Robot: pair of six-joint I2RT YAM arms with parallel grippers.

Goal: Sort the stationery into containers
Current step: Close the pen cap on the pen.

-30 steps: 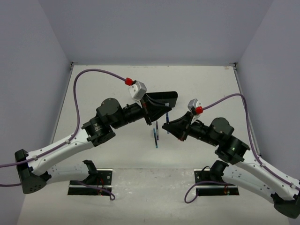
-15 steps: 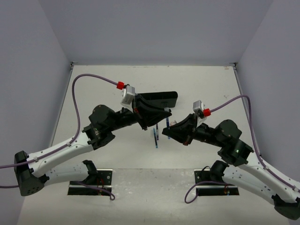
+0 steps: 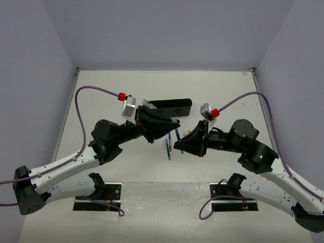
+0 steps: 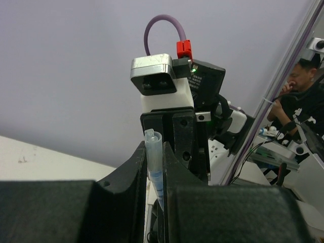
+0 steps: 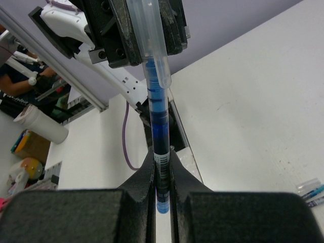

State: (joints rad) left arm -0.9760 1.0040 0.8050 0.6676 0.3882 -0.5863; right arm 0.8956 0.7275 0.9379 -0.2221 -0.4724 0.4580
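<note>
One blue pen (image 3: 177, 134) with a clear cap hangs in the air between both grippers at the middle of the table. My left gripper (image 3: 174, 125) is shut on its capped end (image 4: 153, 164). My right gripper (image 3: 178, 144) is shut on its blue barrel (image 5: 159, 144), near the barcode. In the right wrist view the pen runs straight up from my right gripper (image 5: 162, 164) into the left gripper's fingers (image 5: 169, 23). The black tray (image 3: 174, 107) lies just behind the left gripper, partly hidden by it. More pens (image 3: 168, 150) lie on the table under the grippers. The eraser is partly hidden by the right gripper.
Two loose pens (image 5: 311, 195) show at the right edge of the right wrist view. The black base plates (image 3: 98, 196) sit at the near edge. White walls close the table in at the left, right and back.
Both arms have risen a little with the pen held between them. The left wrist has risen and swung left, and the right gripper has moved a little toward the near edge.
</note>
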